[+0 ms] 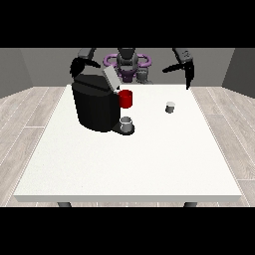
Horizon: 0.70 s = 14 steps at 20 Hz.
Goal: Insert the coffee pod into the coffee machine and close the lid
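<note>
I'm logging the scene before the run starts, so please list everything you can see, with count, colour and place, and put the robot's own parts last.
Table: one, white, fills the middle of the view.
Coffee machine: one, black, on the table toward the view's left, its grey lid tilted up.
Red part: one, at the machine's front, right of its body.
Cup: one, grey, on the machine's base under the red part.
Coffee pod: one, small, grey, standing alone on the table right of the machine.
Floor: pale wood planks around the table.
Robot torso: one, grey with purple, behind the table's far edge.
Hand at the view's left: black, above the machine's back.
Hand at the view's right: black, raised over the table's far right corner, fingers pointing down.
</note>
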### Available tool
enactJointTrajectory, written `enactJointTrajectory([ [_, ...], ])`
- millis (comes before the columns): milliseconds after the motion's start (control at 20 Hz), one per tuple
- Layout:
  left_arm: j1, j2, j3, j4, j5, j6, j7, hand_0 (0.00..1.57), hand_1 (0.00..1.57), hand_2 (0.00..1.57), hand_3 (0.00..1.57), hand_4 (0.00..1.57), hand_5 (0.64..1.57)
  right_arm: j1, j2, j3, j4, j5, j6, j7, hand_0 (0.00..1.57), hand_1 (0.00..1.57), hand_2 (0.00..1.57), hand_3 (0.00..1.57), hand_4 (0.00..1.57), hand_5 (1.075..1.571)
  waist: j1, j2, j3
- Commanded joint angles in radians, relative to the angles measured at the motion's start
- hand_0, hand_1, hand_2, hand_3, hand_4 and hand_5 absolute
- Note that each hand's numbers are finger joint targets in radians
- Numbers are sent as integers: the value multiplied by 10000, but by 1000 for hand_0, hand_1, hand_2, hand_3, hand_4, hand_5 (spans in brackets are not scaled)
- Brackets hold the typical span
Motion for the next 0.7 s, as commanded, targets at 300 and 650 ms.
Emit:
enactJointTrajectory([
  [300,-2111,743,409,2780,-630,91,82,0,0,0,0,0,1571,-1444,-229,-59,142,-60,64,651,0,0,0,0,337,1571,-495,1223,-1],
  [650,-2567,1036,81,4428,-1590,125,-304,0,0,0,0,0,1571,-1380,118,381,259,564,-554,1210,0,0,0,0,371,1571,-494,1086,-3],
])
